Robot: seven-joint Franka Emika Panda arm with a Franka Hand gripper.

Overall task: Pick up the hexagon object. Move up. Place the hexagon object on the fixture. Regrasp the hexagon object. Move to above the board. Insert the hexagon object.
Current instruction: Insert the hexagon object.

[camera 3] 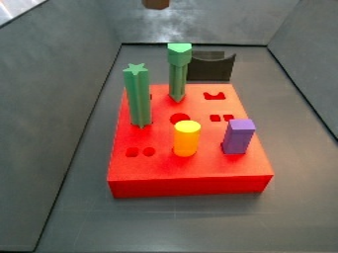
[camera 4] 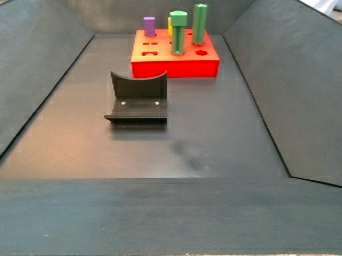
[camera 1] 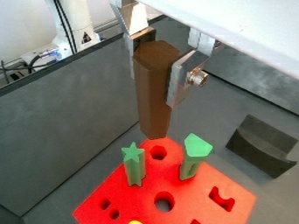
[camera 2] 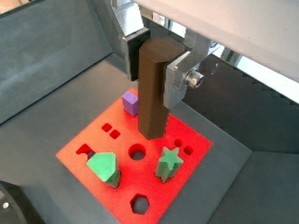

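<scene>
My gripper is shut on the hexagon object, a dark brown peg hanging upright between the silver fingers. In both wrist views it hovers well above the red board. In a side view only the peg's lower end shows, high over the board; the gripper itself is out of that view. The black fixture stands on the floor beside the board, with nothing on it.
On the board stand a green star-topped post, a green pentagon-topped post, a yellow cylinder and a purple block. Grey walls enclose the floor.
</scene>
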